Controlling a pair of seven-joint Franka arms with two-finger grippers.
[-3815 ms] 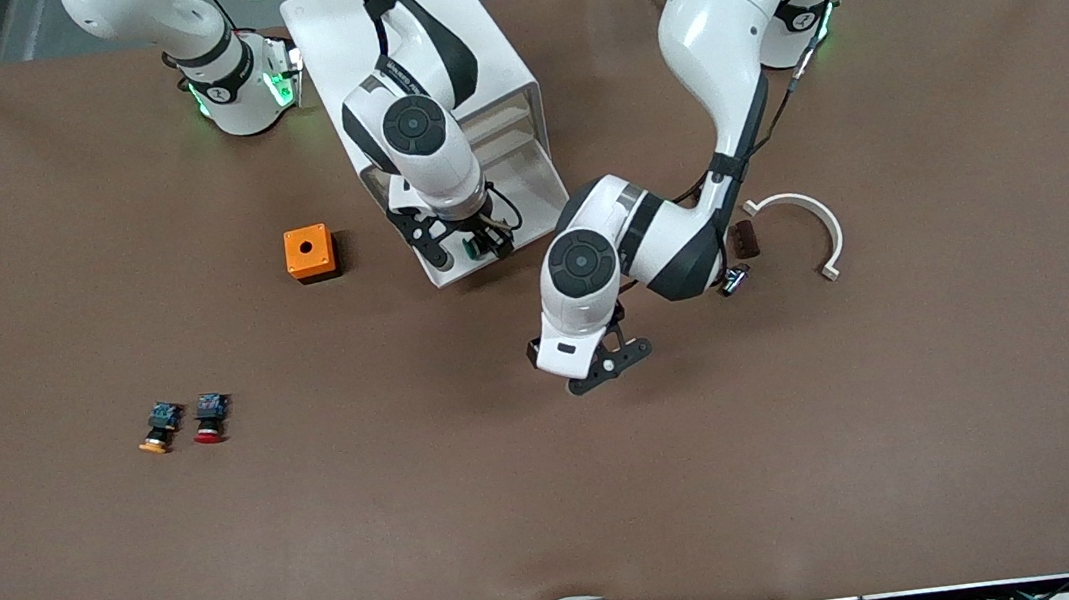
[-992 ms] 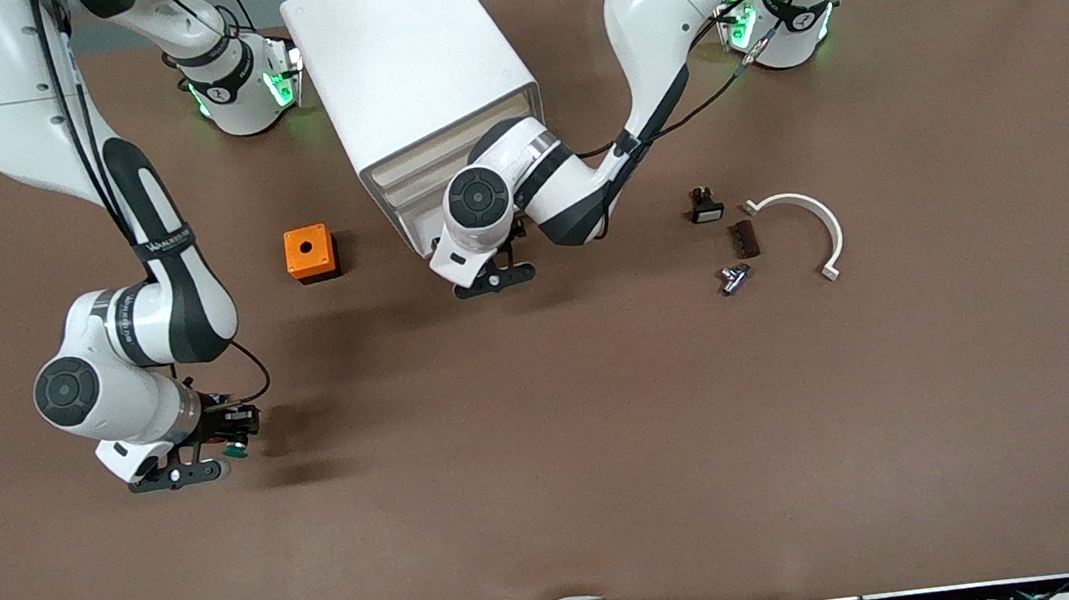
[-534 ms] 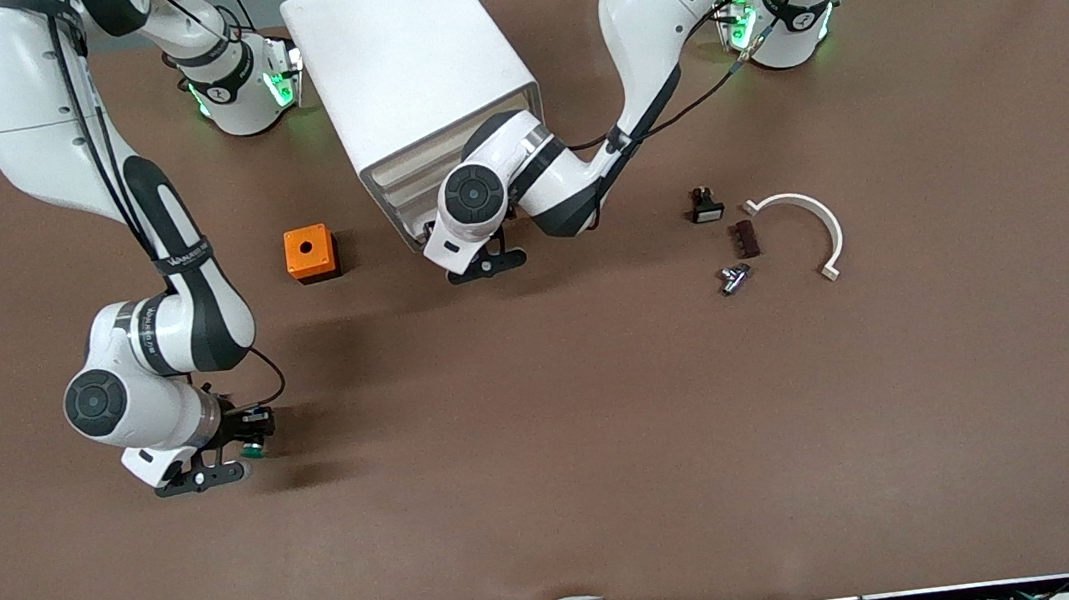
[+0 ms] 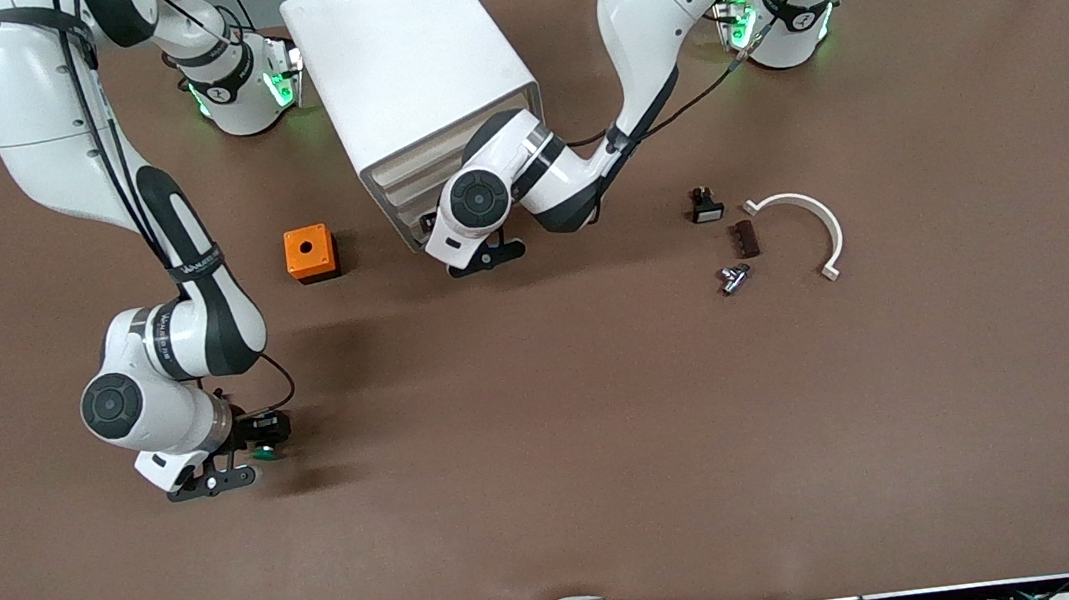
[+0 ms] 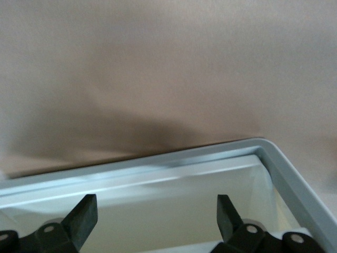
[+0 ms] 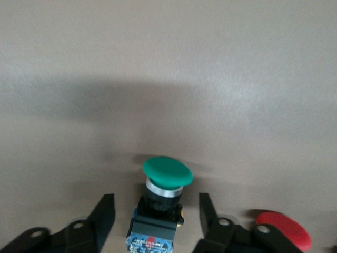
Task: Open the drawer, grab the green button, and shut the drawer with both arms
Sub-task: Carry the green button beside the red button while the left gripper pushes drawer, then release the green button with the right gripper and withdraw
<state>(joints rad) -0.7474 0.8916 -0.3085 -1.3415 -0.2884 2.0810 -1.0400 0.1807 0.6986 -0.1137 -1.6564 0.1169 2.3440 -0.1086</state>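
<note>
I take the white box cabinet (image 4: 413, 72) as my landmark. It stands between the two arm bases, its stacked drawer fronts facing the front camera.

My left gripper (image 4: 479, 258) sits right at the foot of those fronts. In the left wrist view its black fingers (image 5: 81, 216) are spread wide with nothing between them, and just ahead of them I see the shallow white plastic drawer (image 5: 210, 174); I cannot tell whether it is fully pushed in.

My right gripper (image 4: 246, 464) is low over the brown table (image 4: 612, 452), well away from the cabinet, nearer the front camera and toward the right arm's end. The small push button with a round green cap, black body and blue rear block (image 6: 160, 197) stands in the gap between its fingers (image 6: 102, 213), which are parted and clear of the body on both sides. A red-capped button (image 6: 281, 237) lies just beside it.

An orange block with a round hole (image 4: 310, 253) sits near the cabinet toward the right arm's end. Toward the left arm's end lie a curved white plastic piece (image 4: 828, 217) and a few small dark parts (image 4: 742, 239).
</note>
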